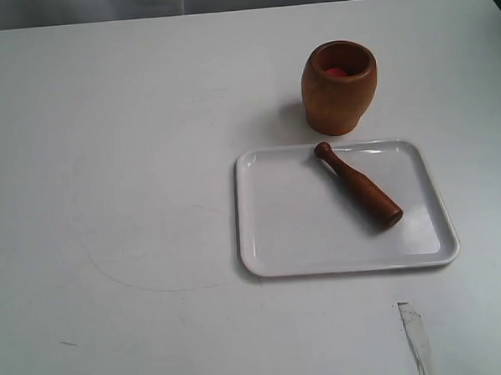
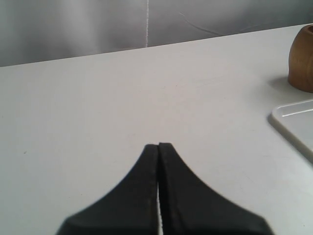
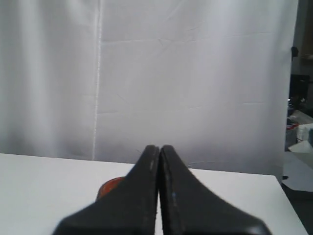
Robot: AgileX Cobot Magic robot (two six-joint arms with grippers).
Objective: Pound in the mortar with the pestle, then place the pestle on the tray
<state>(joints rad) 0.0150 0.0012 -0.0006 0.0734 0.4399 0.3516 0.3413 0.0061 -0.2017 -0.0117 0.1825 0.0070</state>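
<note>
- Pestle [image 1: 358, 185] lies diagonally on the white tray [image 1: 261, 237], knob toward the mortar [image 1: 339, 89].
- Mortar stands upright just beyond the tray's rim, something red inside.
- Left gripper [image 2: 159, 145]: jaws pressed together, holding nothing.
- Right gripper [image 3: 159, 147]: jaws closed, empty; the orange edge behind is probably the mortar.

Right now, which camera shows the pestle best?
The exterior view: the pestle lies whole and uncovered on the tray, knob toward the mortar. The left wrist view catches only a tray corner and the mortar's side, no pestle. The right wrist view shows none of it either.
</note>
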